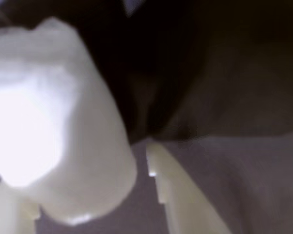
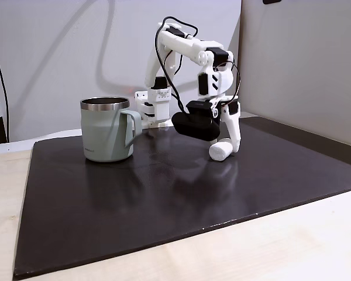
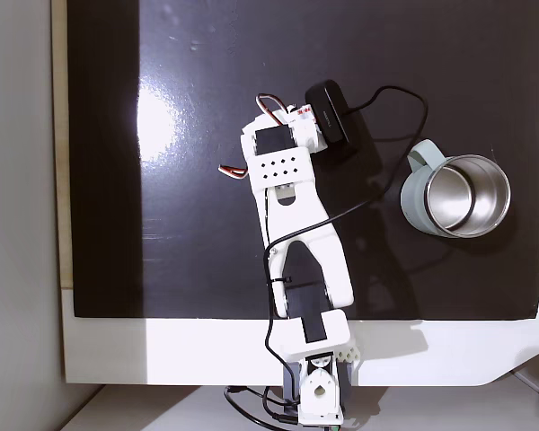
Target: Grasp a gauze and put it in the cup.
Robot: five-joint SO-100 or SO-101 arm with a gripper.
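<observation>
Gripper (image 2: 225,149) down on the mat (image 2: 164,199), fingers around the gauze (image 2: 220,151); firmly closed or not, hard to tell. Cup (image 2: 105,137) well apart. Soft roll, could squirt out if pinched off-centre.

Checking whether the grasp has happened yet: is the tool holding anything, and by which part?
Cannot tell: the tool is down around the gauze on the mat, but no closed grip shows.
</observation>
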